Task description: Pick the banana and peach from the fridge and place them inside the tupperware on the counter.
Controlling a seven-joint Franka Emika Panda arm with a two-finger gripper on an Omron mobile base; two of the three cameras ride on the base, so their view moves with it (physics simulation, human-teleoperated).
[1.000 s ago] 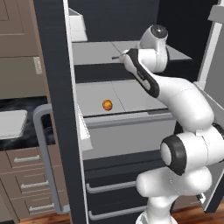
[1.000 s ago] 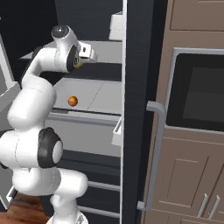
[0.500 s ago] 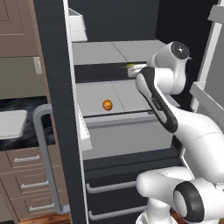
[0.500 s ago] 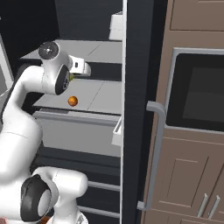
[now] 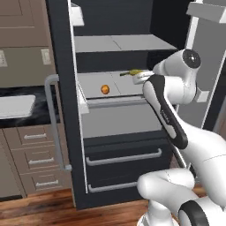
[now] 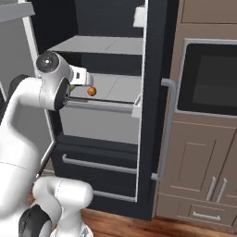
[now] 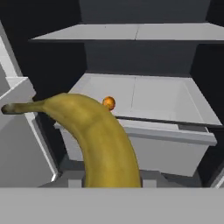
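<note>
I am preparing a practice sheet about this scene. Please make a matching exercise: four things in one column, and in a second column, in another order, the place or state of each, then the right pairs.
Things:
1. banana
2. peach
3. fridge
4. tupperware

Places or states:
A. stands with its door open
B. lies on the black counter left of the fridge
C. held in the jaws of the gripper
D. rests on a pale grey shelf inside the fridge

Right pairs: 1-C, 2-D, 3-A, 4-B
</note>
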